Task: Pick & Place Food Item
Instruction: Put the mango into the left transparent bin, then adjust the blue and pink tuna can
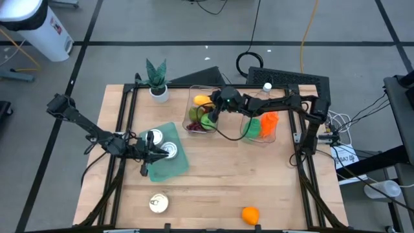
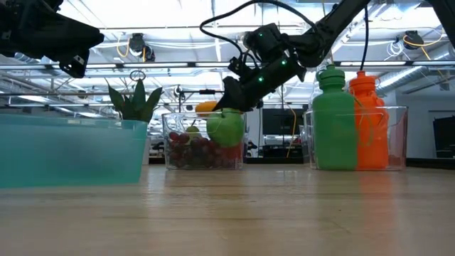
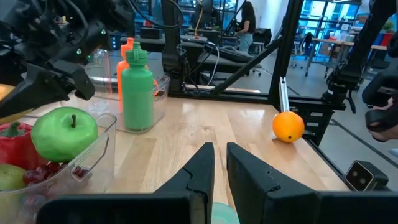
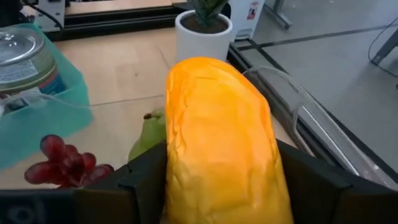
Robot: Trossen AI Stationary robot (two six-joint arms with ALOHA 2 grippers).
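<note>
Right gripper (image 4: 221,169) poised in the mouth of the clear plastic fruit bin (image 2: 178,153), its two dark fingers opening on either side of a smooth yellow-orange oblong fruit (image 4: 217,124), which lies between them; the fingers are thus not pinching the fruit, though whether it is clear of the bin's contents or rests on them cannot be told. Just beneath the fingertips lie a green pear (image 4: 149,140) and a bunch of dark red grapes (image 4: 68,165); a round green apple (image 2: 226,129) sits directly under the wrist, at the bin's top. Beyond the fingertips stands a small white pot holding a green plant (image 4: 204,28), outside the bin. Off to one side of the gripper, well apart, is a translucent teal tray (image 4: 62,93) holding a labelled metal can (image 4: 22,59). The left gripper (image 1: 150,155) waits over that tray with its fingers almost closed. Behind the right wrist a second clear bin holds a green plastic bottle (image 2: 334,117) and an orange plastic bottle (image 2: 366,114); a loose round orange (image 3: 288,126) lies farthest off, near the table's edge. The step in hand is judged to be the pick: the grasp is not yet made, the transfer is not begun. The next move calls for the right fingers to close again.
</note>
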